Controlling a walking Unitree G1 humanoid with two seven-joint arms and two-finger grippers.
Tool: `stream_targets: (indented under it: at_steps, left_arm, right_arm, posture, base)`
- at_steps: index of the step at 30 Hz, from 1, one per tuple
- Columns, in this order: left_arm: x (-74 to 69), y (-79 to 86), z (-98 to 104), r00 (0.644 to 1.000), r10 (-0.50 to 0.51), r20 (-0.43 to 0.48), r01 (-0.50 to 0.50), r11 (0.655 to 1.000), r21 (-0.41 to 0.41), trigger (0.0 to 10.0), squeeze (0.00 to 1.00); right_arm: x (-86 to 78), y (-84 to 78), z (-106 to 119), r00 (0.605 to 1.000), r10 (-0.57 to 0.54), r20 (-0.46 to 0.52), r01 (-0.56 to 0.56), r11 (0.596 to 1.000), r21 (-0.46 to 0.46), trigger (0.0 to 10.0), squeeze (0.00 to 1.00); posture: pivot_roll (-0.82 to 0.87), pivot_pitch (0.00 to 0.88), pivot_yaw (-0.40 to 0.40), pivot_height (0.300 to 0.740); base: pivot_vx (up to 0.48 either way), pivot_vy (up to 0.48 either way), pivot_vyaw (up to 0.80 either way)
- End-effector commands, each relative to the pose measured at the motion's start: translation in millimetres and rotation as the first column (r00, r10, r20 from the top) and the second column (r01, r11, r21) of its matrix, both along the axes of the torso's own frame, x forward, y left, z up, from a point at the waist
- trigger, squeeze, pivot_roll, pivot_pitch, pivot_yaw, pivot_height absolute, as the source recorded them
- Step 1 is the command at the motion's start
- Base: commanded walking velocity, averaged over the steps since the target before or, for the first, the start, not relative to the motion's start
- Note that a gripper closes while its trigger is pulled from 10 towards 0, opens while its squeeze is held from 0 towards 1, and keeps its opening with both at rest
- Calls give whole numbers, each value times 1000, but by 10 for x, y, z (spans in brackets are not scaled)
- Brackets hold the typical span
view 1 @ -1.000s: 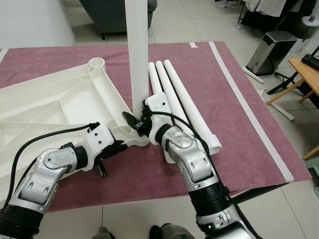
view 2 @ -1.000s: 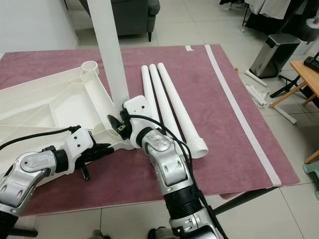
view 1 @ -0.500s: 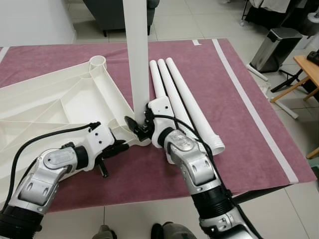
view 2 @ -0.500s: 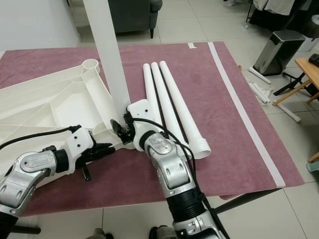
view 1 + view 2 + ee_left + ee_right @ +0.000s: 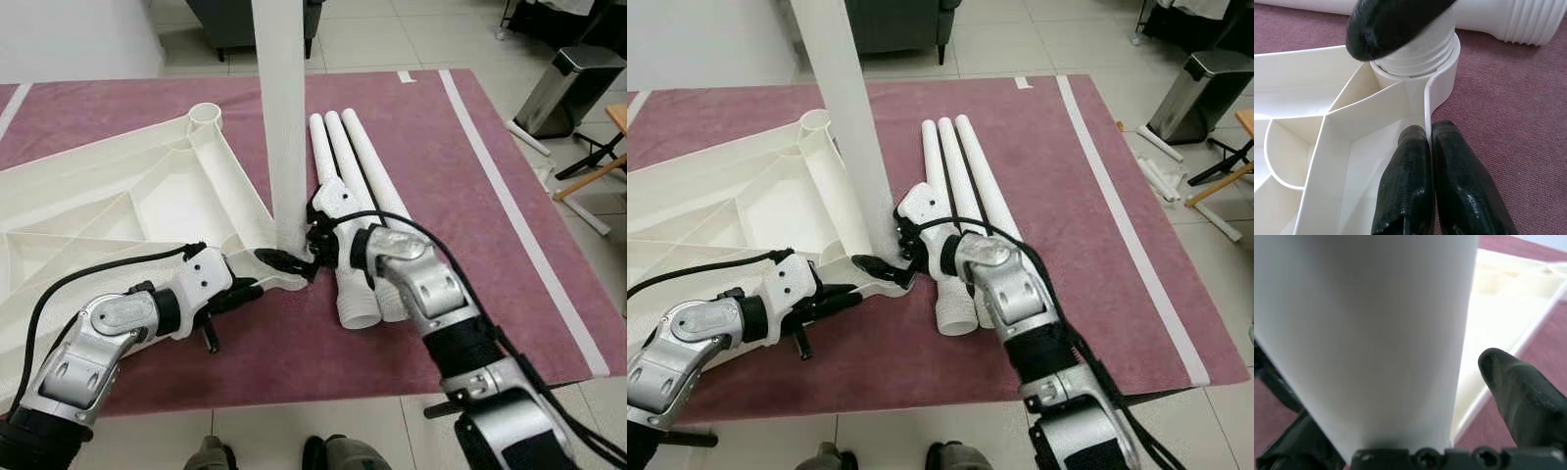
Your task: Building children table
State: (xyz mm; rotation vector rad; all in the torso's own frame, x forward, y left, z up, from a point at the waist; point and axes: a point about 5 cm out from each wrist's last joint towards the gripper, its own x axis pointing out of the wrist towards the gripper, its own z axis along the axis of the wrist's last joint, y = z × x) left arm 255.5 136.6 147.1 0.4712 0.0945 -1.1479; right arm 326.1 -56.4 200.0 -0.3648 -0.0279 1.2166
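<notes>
Centrally, the upright leg (image 5: 284,117) is standing in the near corner socket of the inverted tabletop (image 5: 118,206) on the rug (image 5: 470,196); the right gripper (image 5: 294,257) is open around its base, the left gripper (image 5: 1425,161) is pinching the tabletop's rim, and three spare legs (image 5: 353,186) are lying just right.

White table top (image 5: 118,196) and white legs (image 5: 353,176) on a maroon rug (image 5: 470,294), white-striped.

Obstacles: upright white plastic table leg (image 5: 284,117) in corner socket; ribbed white upturned tabletop (image 5: 127,196) (robot's left); three loose white tube legs (image 5: 353,186) just beside | Free: bare maroon rug (image 5: 509,284) rightward, white tile floor (image 5: 372,431) near
</notes>
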Motion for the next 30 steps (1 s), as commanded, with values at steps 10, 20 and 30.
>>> stream_targets:
  at_steps: [10,20,30]
  left_arm:
    - [-226,-85,75,968,-248,-24,248,969,8,0,0]
    - [-158,-142,192,972,-234,10,234,972,-35,0,0]
    - [-104,-195,211,980,-198,18,199,977,-73,0,0]
  right_arm:
    - [-43,162,79,968,250,-27,-250,968,-8,10000,0]
    - [-71,232,-109,976,210,-51,-211,977,-10,0,0]
    - [25,230,-374,967,-233,-105,229,972,-42,0,0]
  posture:
    - [118,140,-10,740]
    - [117,137,-10,740]
    - [103,147,-8,740]
  base:
    - [0,0,0]
    - [0,0,0]
    - [0,0,0]
